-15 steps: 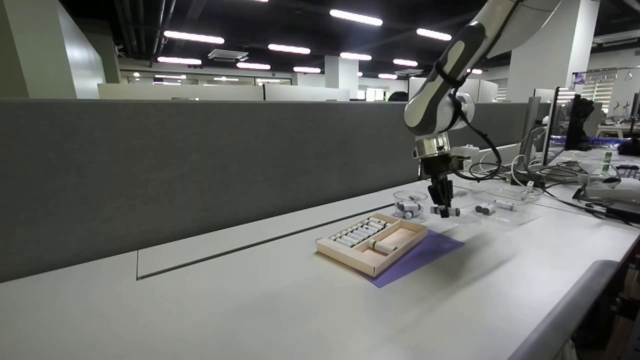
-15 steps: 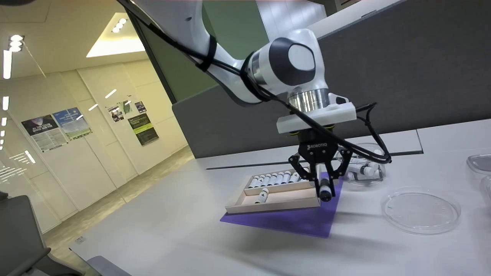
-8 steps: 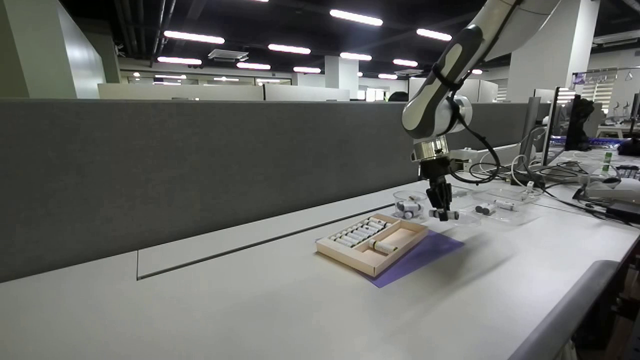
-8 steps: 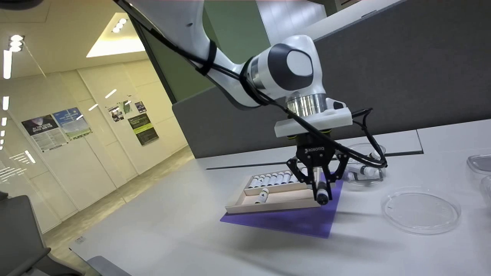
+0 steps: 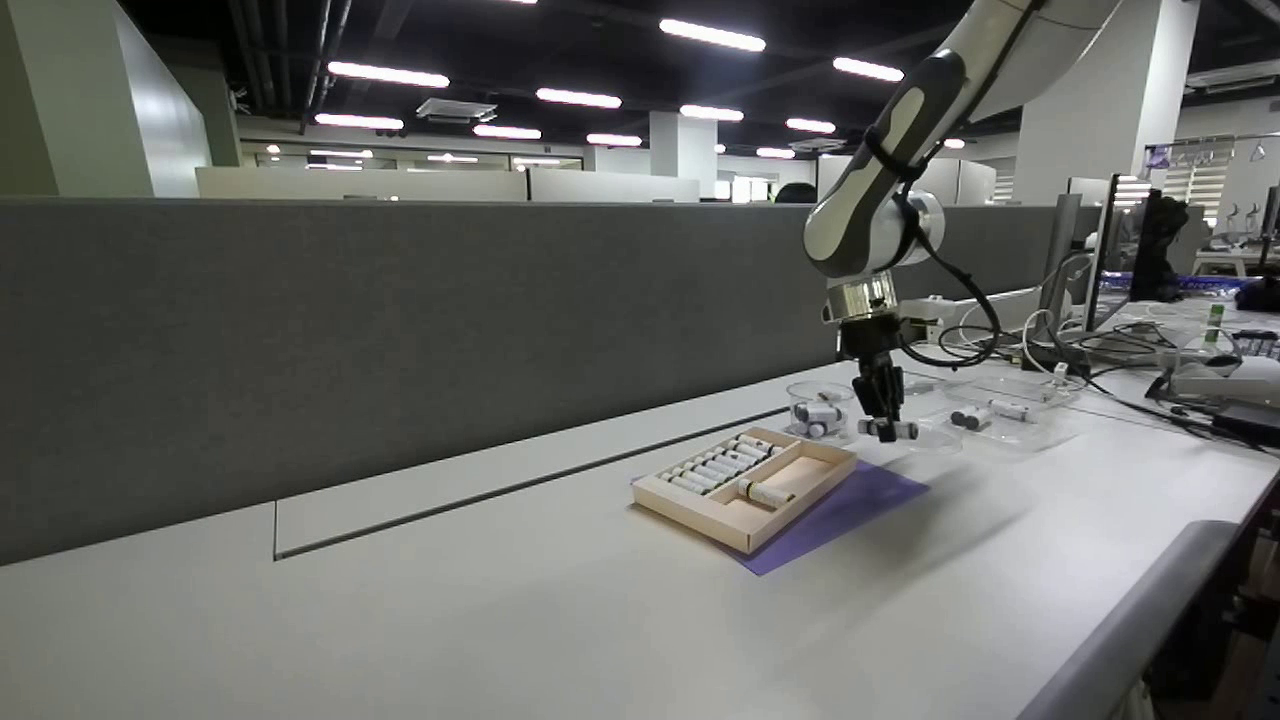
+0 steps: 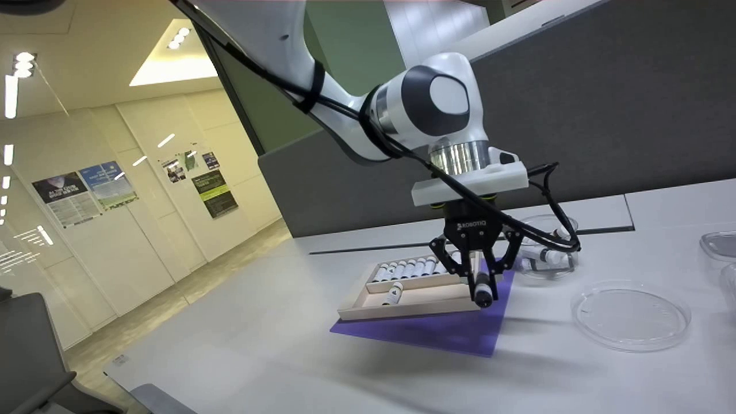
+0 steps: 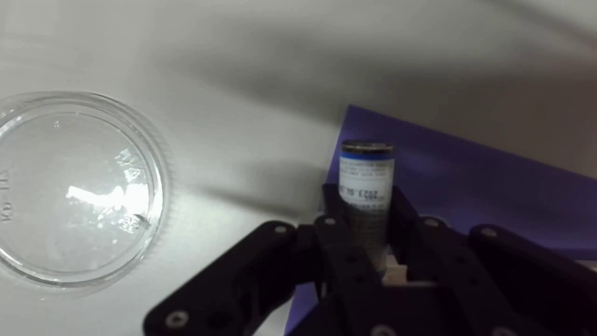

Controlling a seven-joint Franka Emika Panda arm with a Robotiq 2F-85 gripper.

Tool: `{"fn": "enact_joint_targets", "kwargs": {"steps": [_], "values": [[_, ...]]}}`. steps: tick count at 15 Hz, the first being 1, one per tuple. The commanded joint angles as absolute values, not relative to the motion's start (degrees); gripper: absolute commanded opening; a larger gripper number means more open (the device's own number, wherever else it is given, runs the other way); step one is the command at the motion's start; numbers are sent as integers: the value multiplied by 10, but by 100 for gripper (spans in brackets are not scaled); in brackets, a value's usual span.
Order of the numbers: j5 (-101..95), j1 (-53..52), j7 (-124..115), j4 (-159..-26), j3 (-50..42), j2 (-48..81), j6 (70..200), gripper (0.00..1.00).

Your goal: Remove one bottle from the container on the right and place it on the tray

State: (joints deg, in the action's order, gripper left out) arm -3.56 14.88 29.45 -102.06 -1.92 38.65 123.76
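We see the hand [image 6: 484, 286] a little lower than a second ago, clamped on a bottle [image 7: 366, 179] above the pale bench [image 6: 259, 345], near the tray [image 6: 408, 310]; a grey partition [image 5: 400, 340] backs the bench, strip lights [image 5: 712, 35] shining beyond. We find the bottle's long axis nearly level; its dark end faces away from the partition.

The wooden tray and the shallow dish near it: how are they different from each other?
The wooden tray is rectangular, while the shallow dish is round. The tray is tan and opaque; the dish is see-through. The tray is divided into compartments holding small bottles, whereas the dish is undivided. The tray sits on a purple sheet, but the dish rests directly on the white table. Both are low, with raised edges.
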Motion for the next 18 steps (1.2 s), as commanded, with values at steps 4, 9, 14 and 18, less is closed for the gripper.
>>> {"fn": "enact_joint_targets", "kwargs": {"steps": [4,9,14,18], "values": [[-27,142,289,-1010,0,395,1232,5],[-16,131,287,-998,19,406,1261,5],[-9,124,290,-978,29,424,1271,5],[7,127,293,-963,39,435,1277,5]]}}
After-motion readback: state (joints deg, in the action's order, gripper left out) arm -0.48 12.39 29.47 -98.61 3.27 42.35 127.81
